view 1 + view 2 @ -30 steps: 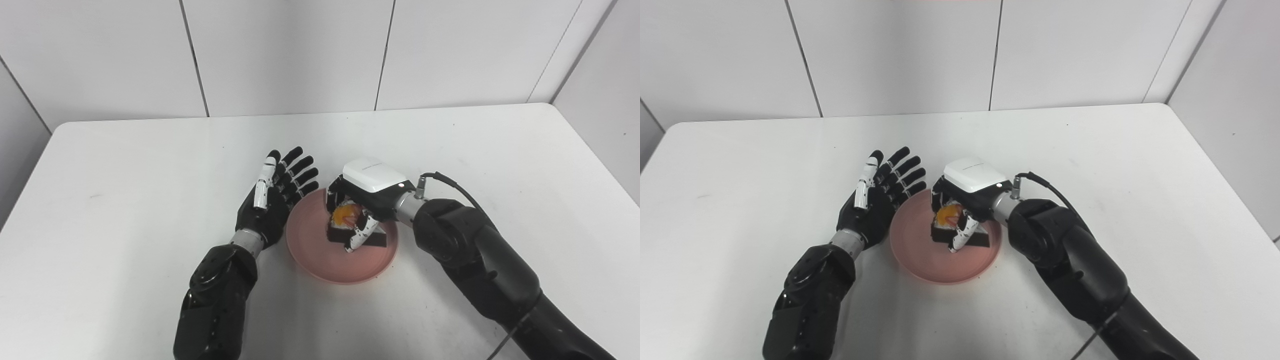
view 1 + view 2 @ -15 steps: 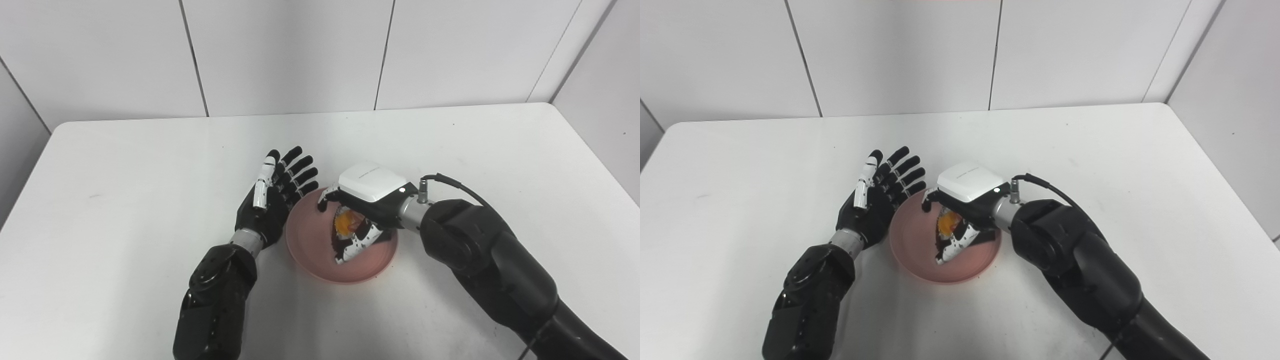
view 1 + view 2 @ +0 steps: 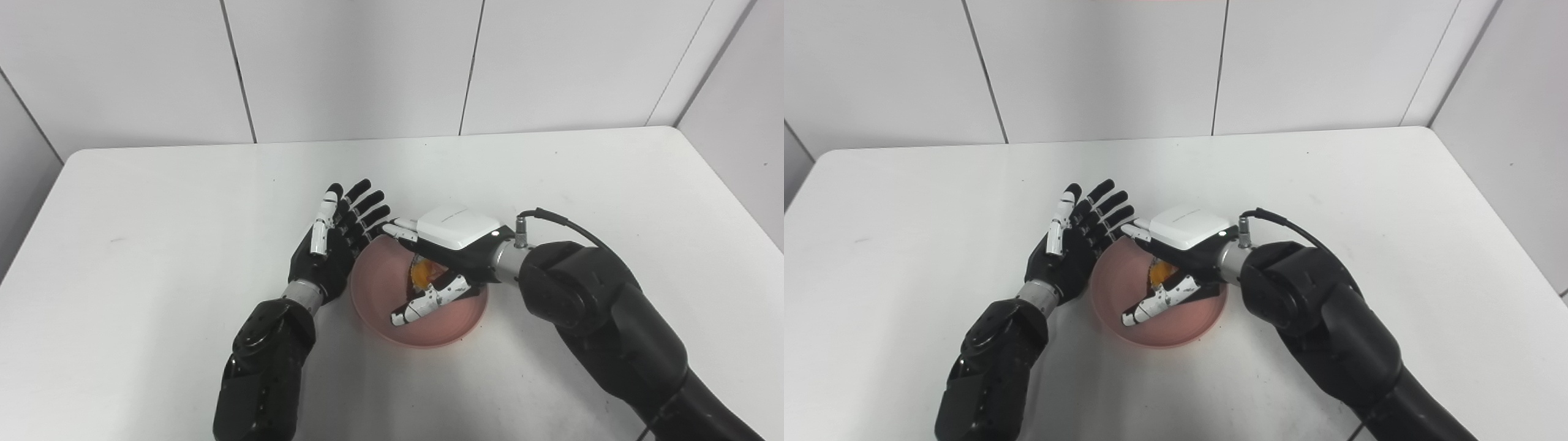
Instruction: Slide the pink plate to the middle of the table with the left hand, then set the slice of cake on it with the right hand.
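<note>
While the right hand [image 3: 438, 260] was wrapped around the slice of cake [image 3: 422, 275] a second ago, its fingers [image 3: 399, 227] are now spread out straight and the thumb [image 3: 429, 299] swings away low across the dish, so the grip is off. Hand holds nothing now, wide open, hovering right over the cake and covering most of it. Cake sits on the pink plate [image 3: 380, 288], right half of the dish; only the orange glossy topping and a bit of dark edge show under the palm. Can't tell whether the palm is touching it.

Plate hasn't shifted across the frames, near the middle of the white table [image 3: 153, 202], toward the front. Left hand [image 3: 1072, 245] same pose throughout: open, fingers fanned and pointing away from the robot, resting just beside the plate's left rim, holding nothing. Contact with the rim not clear.

Meaning for the task: slide looks done, cake looks placed and released. Probably only the right hand's retreat is left; needs to lift clear without dragging the slice.

Materials: plate is round, shallow, raised rim, matte pink, looks like plastic. Cake is a wedge, dark brown body, pale layer, shiny orange fruit-like piece on top; likely a toy, rigid, hard to say. Table is smooth matte white, rounded corners, faint scuffs. Hands are black segmented with white plates; right one has a white glossy back shell and a cable at the wrist.
</note>
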You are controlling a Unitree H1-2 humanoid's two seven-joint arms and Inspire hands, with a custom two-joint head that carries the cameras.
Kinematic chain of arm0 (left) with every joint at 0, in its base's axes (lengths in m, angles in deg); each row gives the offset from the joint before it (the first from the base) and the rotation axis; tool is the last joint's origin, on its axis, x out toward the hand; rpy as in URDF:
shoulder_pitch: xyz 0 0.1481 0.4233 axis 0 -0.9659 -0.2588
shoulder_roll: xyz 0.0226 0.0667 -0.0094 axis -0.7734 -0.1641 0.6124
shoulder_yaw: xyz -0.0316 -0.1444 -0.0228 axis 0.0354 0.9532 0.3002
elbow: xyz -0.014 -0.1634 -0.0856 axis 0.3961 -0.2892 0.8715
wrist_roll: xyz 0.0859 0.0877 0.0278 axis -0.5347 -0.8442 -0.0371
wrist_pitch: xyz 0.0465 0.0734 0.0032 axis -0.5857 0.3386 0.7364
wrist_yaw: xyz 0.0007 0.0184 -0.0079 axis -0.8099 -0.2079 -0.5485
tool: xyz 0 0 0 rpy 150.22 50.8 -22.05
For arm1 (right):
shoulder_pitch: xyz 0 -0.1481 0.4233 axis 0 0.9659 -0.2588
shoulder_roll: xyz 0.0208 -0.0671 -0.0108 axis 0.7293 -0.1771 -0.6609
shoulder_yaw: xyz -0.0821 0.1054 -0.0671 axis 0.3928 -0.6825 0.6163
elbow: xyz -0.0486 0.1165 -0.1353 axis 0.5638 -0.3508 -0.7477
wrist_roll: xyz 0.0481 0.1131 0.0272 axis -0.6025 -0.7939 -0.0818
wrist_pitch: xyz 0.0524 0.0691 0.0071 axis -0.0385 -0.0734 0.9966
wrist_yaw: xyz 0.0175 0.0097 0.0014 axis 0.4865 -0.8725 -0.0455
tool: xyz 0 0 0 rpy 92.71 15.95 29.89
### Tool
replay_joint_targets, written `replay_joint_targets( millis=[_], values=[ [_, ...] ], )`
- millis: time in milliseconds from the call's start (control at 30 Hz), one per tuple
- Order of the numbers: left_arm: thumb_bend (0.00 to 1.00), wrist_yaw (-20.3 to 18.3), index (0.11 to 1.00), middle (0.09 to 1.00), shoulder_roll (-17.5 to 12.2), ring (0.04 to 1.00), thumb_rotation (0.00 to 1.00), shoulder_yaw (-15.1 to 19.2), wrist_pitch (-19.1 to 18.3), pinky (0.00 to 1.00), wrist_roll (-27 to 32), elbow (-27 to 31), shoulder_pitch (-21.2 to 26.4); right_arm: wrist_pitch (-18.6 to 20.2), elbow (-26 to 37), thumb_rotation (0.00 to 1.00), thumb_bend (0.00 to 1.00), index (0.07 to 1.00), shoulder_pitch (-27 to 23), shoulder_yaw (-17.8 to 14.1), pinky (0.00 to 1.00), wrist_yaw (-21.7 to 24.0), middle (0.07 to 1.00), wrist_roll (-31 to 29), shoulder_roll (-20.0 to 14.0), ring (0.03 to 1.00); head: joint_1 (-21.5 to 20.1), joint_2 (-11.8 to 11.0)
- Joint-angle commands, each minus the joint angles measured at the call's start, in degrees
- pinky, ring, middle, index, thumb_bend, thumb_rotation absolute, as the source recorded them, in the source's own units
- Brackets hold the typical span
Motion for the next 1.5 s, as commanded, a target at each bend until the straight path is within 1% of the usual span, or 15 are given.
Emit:
replay_joint_targets(
  millis=[0,333,467,567,633,767,867,967,1033,1100,1167,1200,1267,1333,1467],
  values=[
    [0.44,1.91,0.863,0.865,-0.19,0.852,1.0,0.19,-2.79,0.85,-0.78,-1.62,-0.97,-0.21,1.12,0.9,0.95,1.0,-1.88,-1.09,0.71,-0.35,1.0,0.45,-0.2,0.961,0.06,0.0],
    [0.45,1.82,0.862,0.865,-0.69,0.846,1.0,-0.62,-2.39,0.83,-1.79,-1.79,-1.01,-1.14,2.01,0.88,0.95,1.0,-2.13,-2.09,0.67,-1.07,1.0,-0.26,-0.85,0.94,0.03,-0.42],
    [0.45,1.73,0.861,0.867,-0.76,0.849,1.0,-0.63,-2.09,0.83,-1.8,-2.3,-0.91,-1.86,2.57,0.86,0.95,1.0,-2.21,-3.15,0.69,-1.57,1.0,-1.05,-1.45,0.932,0.02,-0.65],
    [0.45,1.58,0.865,0.866,-0.76,0.847,1.0,-0.38,-2.28,0.83,-1.37,-2.3,-0.97,-1.26,3.76,0.85,0.98,1.0,-1.88,-5.81,0.74,-2.3,1.0,-2.32,-2.64,0.937,-0.27,-0.99],
    [0.44,1.53,0.866,0.865,-0.79,0.847,1.0,-0.34,-2.29,0.83,-1.31,-2.3,-1.0,-1.13,4.12,0.86,0.99,1.0,-1.79,-6.65,0.74,-2.23,1.0,-2.52,-2.79,0.935,-0.27,-0.99],
    [0.44,1.05,0.867,0.868,-1.08,0.856,1.0,-0.41,-1.95,0.83,-1.22,-2.3,-1.19,0.42,5.26,0.85,0.97,1.0,-0.68,-11.65,0.77,-5.45,1.0,-6.03,-2.04,0.94,-0.72,-1.35],
    [0.43,0.95,0.866,0.871,-1.16,0.859,1.0,-0.42,-1.99,0.84,-1.18,-2.03,-1.35,1.46,5.71,0.86,0.94,1.0,0.07,-14.62,0.71,-7.56,1.0,-8.37,-1.4,0.942,-1.17,-1.67],
    [0.43,0.79,0.869,0.874,-1.29,0.859,1.0,-0.51,-1.92,0.84,-1.21,-1.97,-1.41,1.9,5.81,0.86,0.92,1.0,0.67,-16.12,0.69,-8.9,1.0,-9.85,-1.08,0.936,-1.17,-1.67],
    [0.43,0.66,0.87,0.877,-1.38,0.861,1.0,-0.44,-1.84,0.84,-1.1,-2.02,-1.47,2.34,5.62,0.89,0.91,1.0,1.3,-17.42,0.67,-10.27,1.0,-10.89,-0.95,0.926,-1.65,-1.94],
    [0.43,0.56,0.87,0.879,-1.43,0.863,1.0,-0.21,-1.68,0.85,-0.87,-2.27,-1.46,2.41,5.07,0.92,0.88,1.0,2.05,-18.79,0.63,-12.17,1.0,-12.32,-0.51,0.9,-1.76,-2.1],
    [0.43,0.41,0.87,0.879,-1.49,0.863,1.0,-0.04,-1.54,0.85,-0.6,-2.51,-1.42,2.05,4.42,0.93,0.88,1.0,2.72,-20.04,0.62,-14.0,1.0,-14.07,0.02,0.894,-1.93,-2.31],
    [0.43,0.28,0.875,0.882,-1.54,0.866,1.0,0.03,-1.43,0.85,-0.5,-2.64,-1.4,1.84,3.97,0.95,0.88,1.0,3.16,-20.86,0.7,-15.22,1.0,-15.36,0.37,0.918,-1.99,-2.34],
    [0.44,0.09,0.879,0.883,-1.7,0.867,1.0,0.14,-1.15,0.85,-0.45,-2.87,-1.42,2.25,3.24,0.98,0.89,1.0,4.0,-22.23,0.78,-17.33,1.0,-17.56,1.24,0.951,-2.12,-2.49],
    [0.44,0.05,0.881,0.88,-1.79,0.864,1.0,0.25,-0.89,0.85,-0.49,-2.94,-1.5,3.25,2.99,1.0,0.89,1.0,4.67,-22.78,0.77,-18.81,1.0,-18.34,1.92,0.952,-2.23,-2.58],
    [0.44,-0.55,0.887,0.884,-2.22,0.868,1.0,0.16,-0.23,0.85,-0.47,-2.96,-1.7,4.18,2.1,1.0,0.84,1.0,6.39,-24.22,0.8,-22.92,1.0,-21.33,3.7,0.966,-2.52,-2.9]
  ],
)
